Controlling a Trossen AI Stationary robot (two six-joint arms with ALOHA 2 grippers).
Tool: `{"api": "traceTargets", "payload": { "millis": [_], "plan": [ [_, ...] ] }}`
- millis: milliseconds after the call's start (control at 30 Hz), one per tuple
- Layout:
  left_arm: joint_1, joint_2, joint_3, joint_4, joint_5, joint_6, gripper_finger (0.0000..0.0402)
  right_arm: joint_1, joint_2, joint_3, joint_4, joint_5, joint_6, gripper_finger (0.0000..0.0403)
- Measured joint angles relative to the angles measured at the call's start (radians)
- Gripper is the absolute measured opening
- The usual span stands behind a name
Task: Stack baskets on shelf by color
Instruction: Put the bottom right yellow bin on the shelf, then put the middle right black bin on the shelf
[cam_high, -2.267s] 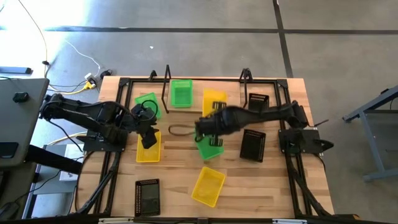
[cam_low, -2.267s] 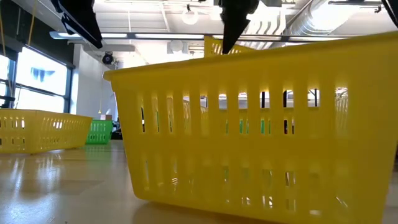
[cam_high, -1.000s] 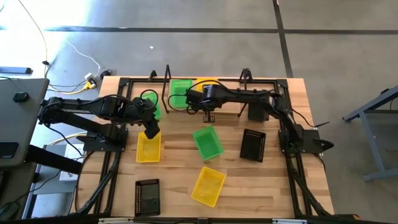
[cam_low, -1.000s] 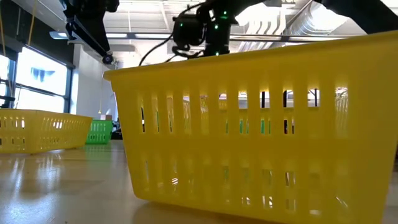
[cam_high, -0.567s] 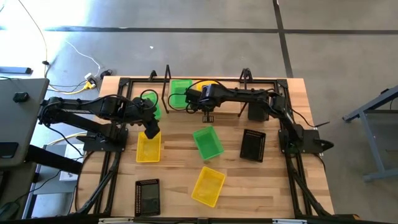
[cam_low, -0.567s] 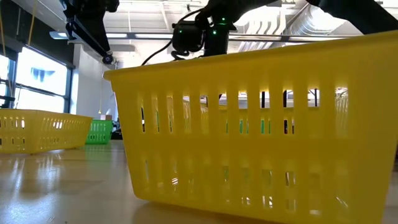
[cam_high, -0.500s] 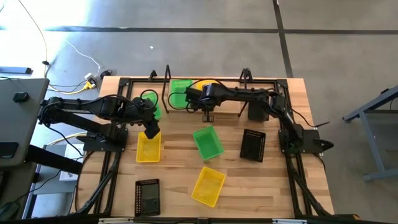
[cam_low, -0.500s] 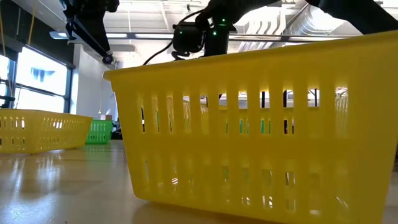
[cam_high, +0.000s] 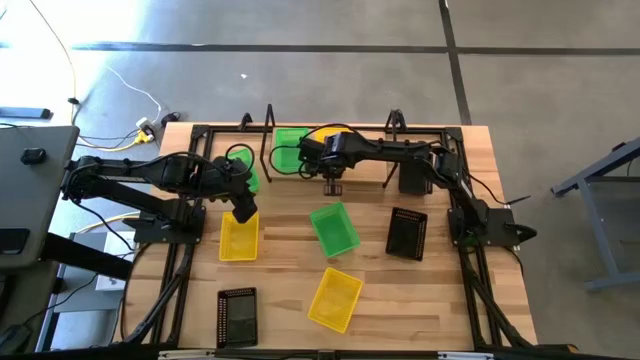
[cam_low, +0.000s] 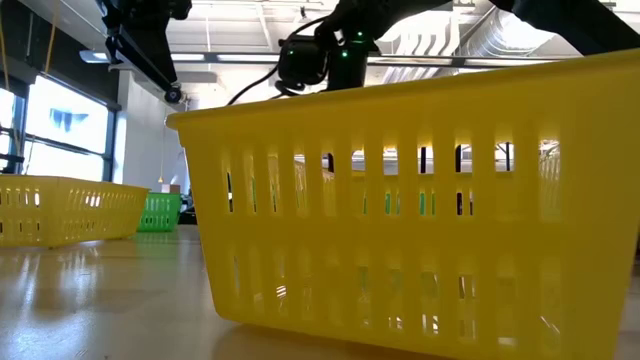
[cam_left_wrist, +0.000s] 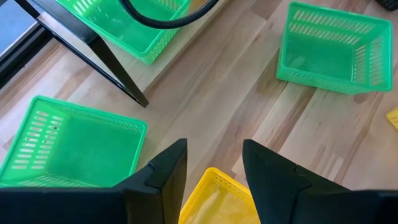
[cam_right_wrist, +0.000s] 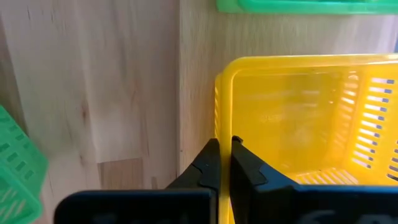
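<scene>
My right gripper (cam_high: 332, 184) reaches over the shelf (cam_high: 372, 175) at the far edge and is shut on a yellow basket (cam_right_wrist: 298, 118), which the arm mostly hides from above. A green basket (cam_high: 291, 148) sits on the shelf, and a partly hidden black one (cam_high: 413, 172) on the table right of it. My left gripper (cam_high: 243, 212) hangs open over a yellow basket (cam_left_wrist: 217, 199) on the table. A second green basket (cam_high: 240, 168) rests left of the shelf, and a third (cam_high: 335, 228) at the table's middle. My right gripper pinches one wall of the yellow basket at its rim (cam_right_wrist: 221, 106), with one finger inside the basket and one outside. The fingers come from above, pointing down. Whether the basket's bottom rests on the shelf plank, I cannot tell.
A yellow basket (cam_high: 335, 298) and a black one (cam_high: 236, 316) lie near the front edge, and another black one (cam_high: 407, 233) sits right of centre. The front yellow basket (cam_low: 420, 200) fills the low view. Bare wood shows between the baskets.
About two seconds ago my right gripper hung over the middle green basket. It has since moved to the shelf at the far edge with the yellow basket in its grip. In the last second it has edged slightly toward the table's left.
</scene>
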Motion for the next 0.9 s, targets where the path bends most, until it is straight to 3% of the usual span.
{"api": "traceTargets", "payload": {
  "millis": [200, 433, 900],
  "plan": [
    [0.000, 0.000, 0.000, 0.000, 0.000, -0.015, 0.0151, 0.000, 0.000, 0.000, 0.008, -0.028, 0.008, 0.0057],
    [0.013, 0.000, 0.008, 0.000, 0.013, -0.023, 0.0184, 0.000, 0.000, 0.044, -0.058, -0.028, 0.041, 0.0121],
    [0.092, 0.000, 0.101, 0.001, 0.027, 0.186, 0.0195, -0.003, -0.001, 0.261, -0.245, -0.047, 0.234, 0.0129]
  ]
}}
